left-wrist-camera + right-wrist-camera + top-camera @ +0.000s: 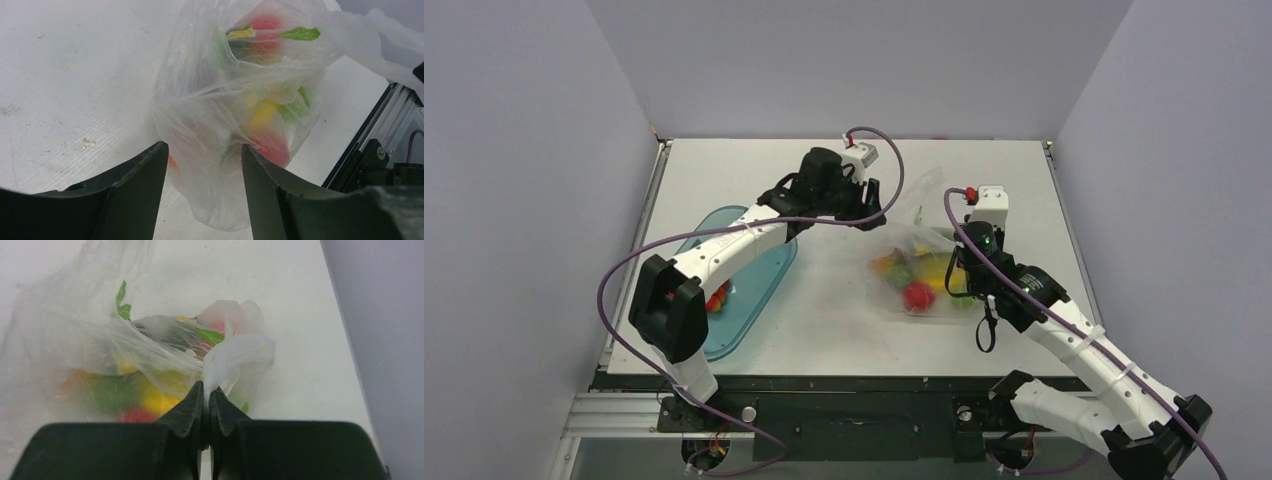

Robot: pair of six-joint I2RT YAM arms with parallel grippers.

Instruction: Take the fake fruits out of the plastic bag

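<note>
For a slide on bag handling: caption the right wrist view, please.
Right gripper shut on a fold of the thin translucent whitish plastic bag, glossy fake fruits inside.

Teal oval tray (766, 283) on white table (824, 335), left side; red berry cluster (717, 298) inside tray.

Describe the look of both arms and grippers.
The left arm and right arm have white links, black joint housings and a purple cable each. The left gripper and right gripper have matte black wedge-shaped fingers. A white boxy camera mount tops the right wrist.
</note>
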